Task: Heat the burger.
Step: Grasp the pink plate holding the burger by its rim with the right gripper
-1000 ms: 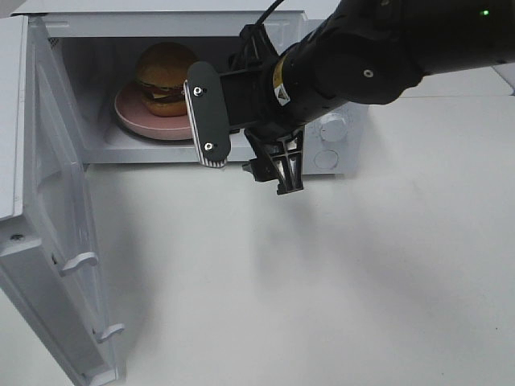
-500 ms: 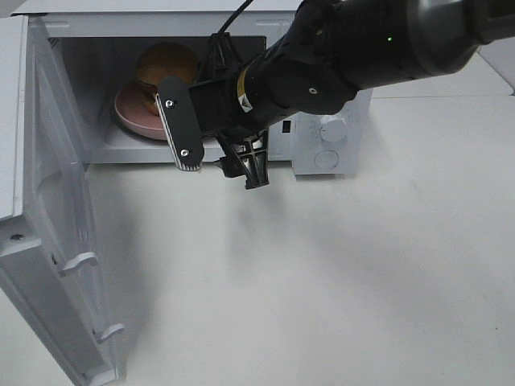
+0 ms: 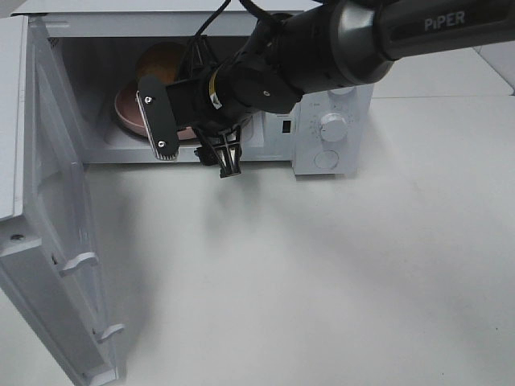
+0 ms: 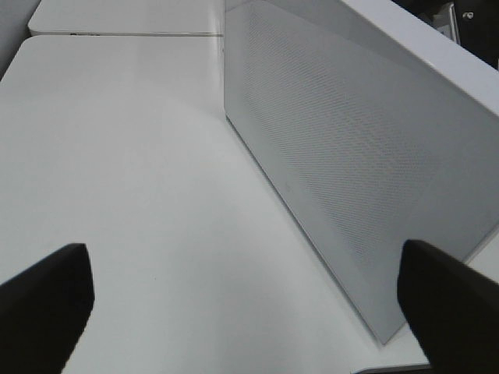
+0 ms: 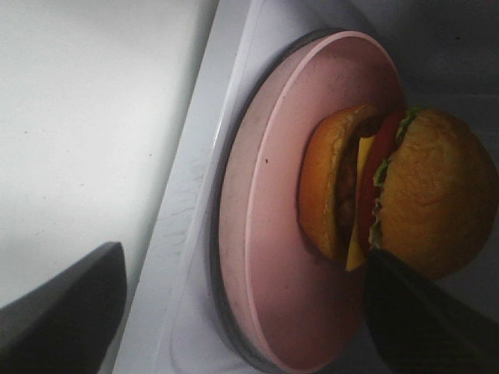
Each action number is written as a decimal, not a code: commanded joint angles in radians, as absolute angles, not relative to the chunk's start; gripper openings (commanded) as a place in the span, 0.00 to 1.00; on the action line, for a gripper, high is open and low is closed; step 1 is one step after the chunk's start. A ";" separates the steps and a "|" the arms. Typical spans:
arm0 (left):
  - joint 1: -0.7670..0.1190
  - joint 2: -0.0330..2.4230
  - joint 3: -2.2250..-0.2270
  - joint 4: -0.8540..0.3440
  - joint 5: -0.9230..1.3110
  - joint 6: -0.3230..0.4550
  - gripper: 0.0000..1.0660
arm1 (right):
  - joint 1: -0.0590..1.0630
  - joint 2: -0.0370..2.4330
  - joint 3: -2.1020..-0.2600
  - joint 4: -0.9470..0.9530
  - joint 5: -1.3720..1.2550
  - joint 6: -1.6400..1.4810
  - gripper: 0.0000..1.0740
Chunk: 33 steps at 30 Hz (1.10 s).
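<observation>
The white desk (image 3: pixel 322 273) fills most of the exterior view and carries a white microwave (image 3: pixel 330 129) along its far edge. The microwave's door (image 3: pixel 56 241) stands swung wide open on the left side, its perforated window panel showing close up in the left wrist view (image 4: pixel 335 156). Two round knobs (image 3: pixel 331 126) sit on the control panel to the right of the cavity.

A black arm marked PIPER (image 3: pixel 378 40) reaches in from the upper right across the front of the microwave. Its right hand (image 3: pixel 193 145) hangs at the cavity mouth with its two fingers spread wide apart, one flat pad (image 3: pixel 158 121) facing the camera; nothing lies between them. In the right wrist view the same fingers (image 5: pixel 54 304) frame the plate without touching it.

The left hand (image 4: pixel 249 312) is out of the exterior view; its own camera shows the two dark fingertips far apart above bare desk, beside the open door, gripping nothing.

Inside the cavity, a pink round plate (image 5: pixel 265 234) rests on the turntable. The burger (image 5: pixel 398 195) sits on that plate, toward the back left of the cavity (image 3: pixel 161 58), its golden bun, lettuce, red slice and yellow cheese visible.
</observation>
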<state>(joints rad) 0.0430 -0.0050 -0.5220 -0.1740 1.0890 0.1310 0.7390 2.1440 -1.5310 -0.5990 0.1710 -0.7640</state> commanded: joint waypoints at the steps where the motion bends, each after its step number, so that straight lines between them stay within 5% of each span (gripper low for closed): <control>1: 0.045 -0.011 -0.521 -0.178 1.077 0.129 0.92 | 0.736 2.157 -1.553 -0.604 0.176 -0.767 0.73; 33: 0.045 -0.011 -0.521 -0.142 1.077 0.129 0.92 | 0.689 2.423 -1.819 -0.516 0.242 -0.767 0.67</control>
